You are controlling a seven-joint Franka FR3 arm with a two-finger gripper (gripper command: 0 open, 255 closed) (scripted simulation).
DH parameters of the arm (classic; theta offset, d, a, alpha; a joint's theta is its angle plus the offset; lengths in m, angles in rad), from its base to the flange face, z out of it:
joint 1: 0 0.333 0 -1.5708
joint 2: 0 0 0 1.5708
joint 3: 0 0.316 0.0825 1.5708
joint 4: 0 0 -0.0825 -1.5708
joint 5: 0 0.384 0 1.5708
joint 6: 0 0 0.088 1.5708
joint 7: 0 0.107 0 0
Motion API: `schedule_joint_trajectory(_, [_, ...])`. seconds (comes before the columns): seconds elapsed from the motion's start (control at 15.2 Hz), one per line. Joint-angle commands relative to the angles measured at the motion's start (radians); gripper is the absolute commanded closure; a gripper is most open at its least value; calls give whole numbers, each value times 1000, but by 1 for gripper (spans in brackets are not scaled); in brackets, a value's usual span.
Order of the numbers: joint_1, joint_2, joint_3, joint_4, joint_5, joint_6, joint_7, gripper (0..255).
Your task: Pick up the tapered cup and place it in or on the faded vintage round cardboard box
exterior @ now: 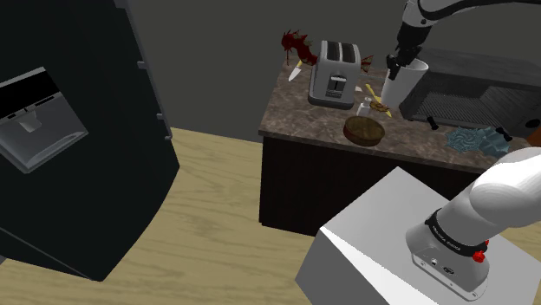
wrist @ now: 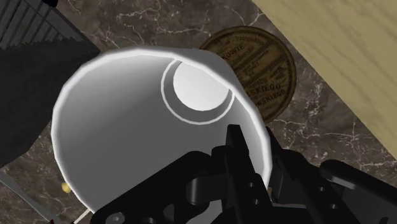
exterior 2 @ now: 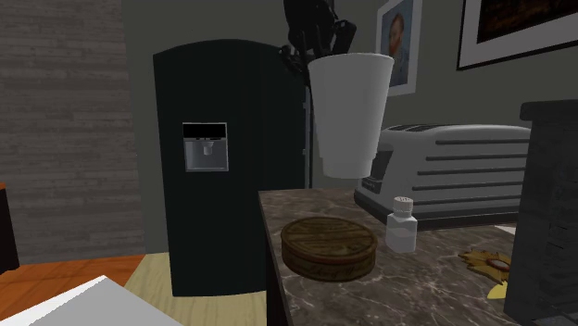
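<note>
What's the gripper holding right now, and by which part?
The white tapered cup: the gripper clasps its wall at the rim, one side inside and one outside. The cup hangs clear above the counter.

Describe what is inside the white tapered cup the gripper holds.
The white tapered cup looks empty: smooth wall, round bottom. A finger of the black gripper covers part of the wall.
</note>
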Motion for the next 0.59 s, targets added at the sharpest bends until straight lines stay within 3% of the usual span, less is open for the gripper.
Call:
schedule_joint_trajectory(0.0, [19, 33, 28, 50, 18, -25, 34, 255])
schedule_joint_trajectory(0.13, [37, 69, 57, 102, 33, -47, 69, 255])
schedule_joint_trajectory(0.53, [35, 76, 53, 28, 27, 33, 81, 255])
